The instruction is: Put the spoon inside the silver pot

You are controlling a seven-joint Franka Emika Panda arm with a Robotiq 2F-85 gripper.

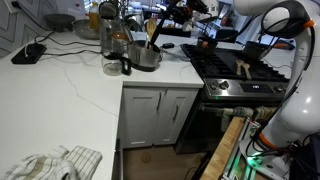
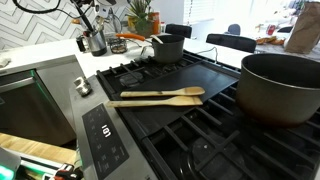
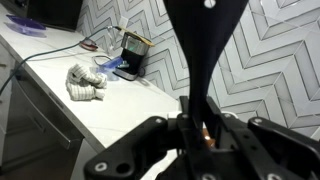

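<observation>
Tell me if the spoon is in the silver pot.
Partly in: the spoon dips into the silver pot, gripper pinching its handle.

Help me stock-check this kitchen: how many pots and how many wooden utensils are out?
Pots: 3 (silver pot, two dark pots)
Wooden utensils: 3 (spoon at the silver pot; far utensil and near utensil on the stove)
Total: 6
</observation>
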